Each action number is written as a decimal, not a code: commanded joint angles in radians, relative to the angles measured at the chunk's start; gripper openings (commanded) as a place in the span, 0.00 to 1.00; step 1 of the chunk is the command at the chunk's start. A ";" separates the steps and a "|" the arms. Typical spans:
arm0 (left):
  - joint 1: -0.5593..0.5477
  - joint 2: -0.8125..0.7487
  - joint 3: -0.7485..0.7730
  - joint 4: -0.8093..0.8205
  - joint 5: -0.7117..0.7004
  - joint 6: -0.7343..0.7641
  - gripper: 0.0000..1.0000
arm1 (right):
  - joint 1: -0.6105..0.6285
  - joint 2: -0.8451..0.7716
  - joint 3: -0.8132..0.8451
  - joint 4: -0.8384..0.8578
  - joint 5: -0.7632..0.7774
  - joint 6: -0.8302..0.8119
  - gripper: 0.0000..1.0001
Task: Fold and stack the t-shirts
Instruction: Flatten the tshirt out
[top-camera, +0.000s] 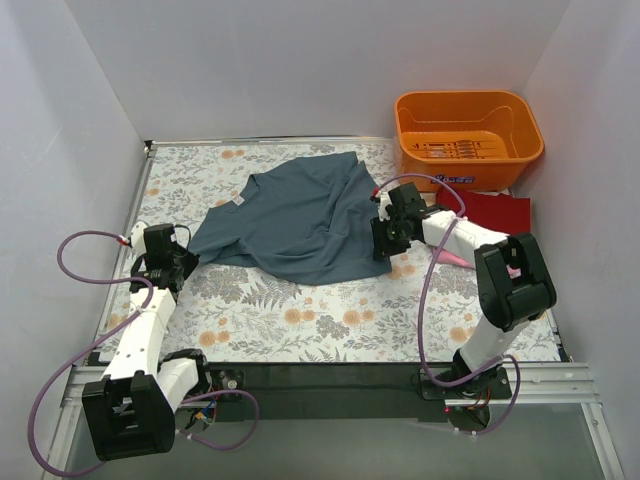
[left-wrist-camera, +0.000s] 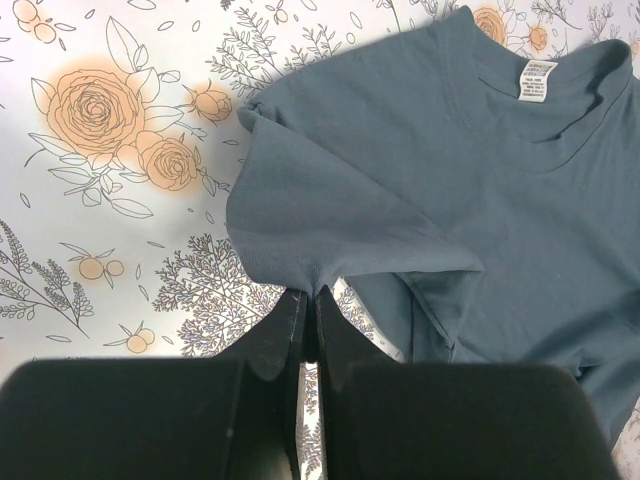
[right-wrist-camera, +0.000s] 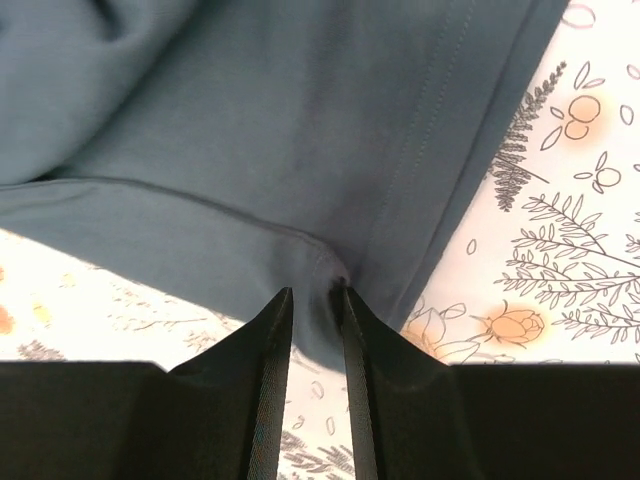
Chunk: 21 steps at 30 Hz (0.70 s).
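Observation:
The slate blue-grey t-shirt (top-camera: 295, 222) lies spread and rumpled in the middle of the floral table, its neck label to the left. My left gripper (top-camera: 186, 262) is shut on the edge of its left sleeve (left-wrist-camera: 330, 235), jaws pinched together with cloth puckered at the tips (left-wrist-camera: 312, 292). My right gripper (top-camera: 383, 240) is closing on the shirt's right edge near the hem (right-wrist-camera: 312, 295), with bunched cloth between the jaws. A folded dark red t-shirt (top-camera: 497, 211) lies at the right by the basket. A sliver of pink t-shirt (top-camera: 450, 258) shows under my right arm.
An orange plastic basket (top-camera: 468, 97) stands at the back right corner. White walls close in on the left, back and right. Bare floral tablecloth (top-camera: 320, 320) shows in front of the shirt, and the black base rail runs along the near edge.

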 joint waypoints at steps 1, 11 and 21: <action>0.003 -0.015 0.004 0.019 0.005 0.013 0.00 | 0.011 -0.106 -0.023 0.028 -0.056 -0.019 0.29; 0.003 -0.015 0.004 0.019 0.005 0.015 0.00 | 0.025 -0.179 -0.183 0.045 -0.094 -0.031 0.01; 0.005 -0.015 0.000 0.018 -0.008 0.011 0.00 | 0.025 -0.343 -0.379 0.016 -0.057 0.004 0.01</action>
